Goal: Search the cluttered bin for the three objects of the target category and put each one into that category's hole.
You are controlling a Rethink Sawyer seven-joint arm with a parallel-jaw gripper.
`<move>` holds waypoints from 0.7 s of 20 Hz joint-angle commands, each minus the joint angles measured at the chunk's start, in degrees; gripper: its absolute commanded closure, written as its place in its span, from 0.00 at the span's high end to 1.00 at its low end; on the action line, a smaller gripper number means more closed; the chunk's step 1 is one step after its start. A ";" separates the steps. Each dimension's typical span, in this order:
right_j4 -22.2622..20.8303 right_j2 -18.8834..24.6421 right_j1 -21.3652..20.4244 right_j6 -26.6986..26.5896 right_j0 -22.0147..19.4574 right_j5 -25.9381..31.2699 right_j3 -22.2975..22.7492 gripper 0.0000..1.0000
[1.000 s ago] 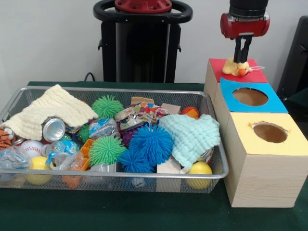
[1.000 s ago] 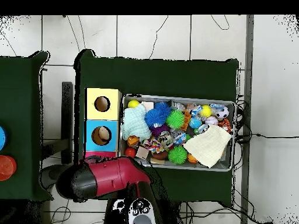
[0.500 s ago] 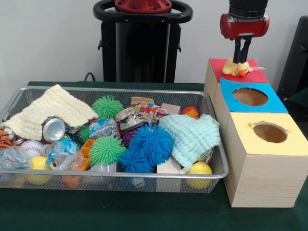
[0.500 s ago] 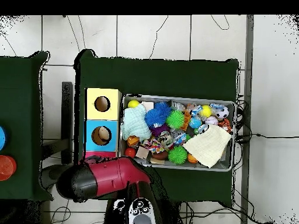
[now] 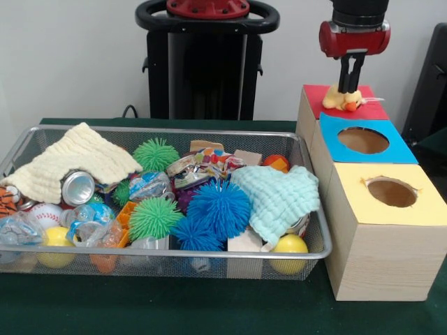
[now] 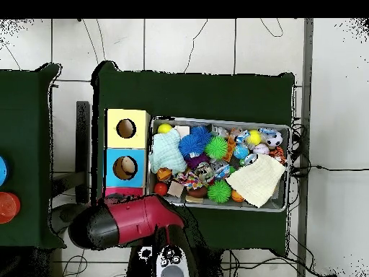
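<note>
My gripper [image 5: 351, 85] hangs over the red-topped box [image 5: 314, 98] at the back right, its narrow fingers pinched on the top of a yellow plush toy [image 5: 344, 100] with an orange beak. The toy rests on the red top and covers the hole. In the overhead view my red arm [image 6: 133, 220] hides the gripper, the toy and most of the red box. The wire bin [image 5: 316, 230] holds mixed clutter: spiky balls [image 5: 220, 207], cloths, crushed cans, balls and blocks.
The blue-topped box [image 5: 334, 130] and the yellow-topped box [image 5: 426, 209] stand in front of the red one, each with an open round hole. The bin [image 6: 290, 166] lies beside the boxes on green cloth. A black pedestal [image 5: 207, 63] stands behind the bin.
The toy has shifted slightly on the red top, its thin tail still sticking out. The gripper has barely moved. The arm in the overhead view is in nearly the same place.
</note>
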 commanded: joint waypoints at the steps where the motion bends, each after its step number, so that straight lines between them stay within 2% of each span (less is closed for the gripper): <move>1: -4.35 -1.00 5.30 6.12 0.70 -6.47 1.33 0.00; 4: -5.06 -1.58 6.67 6.50 1.07 -8.36 1.44 0.00; 14: -4.83 -2.76 7.46 7.32 2.48 -10.97 2.87 0.00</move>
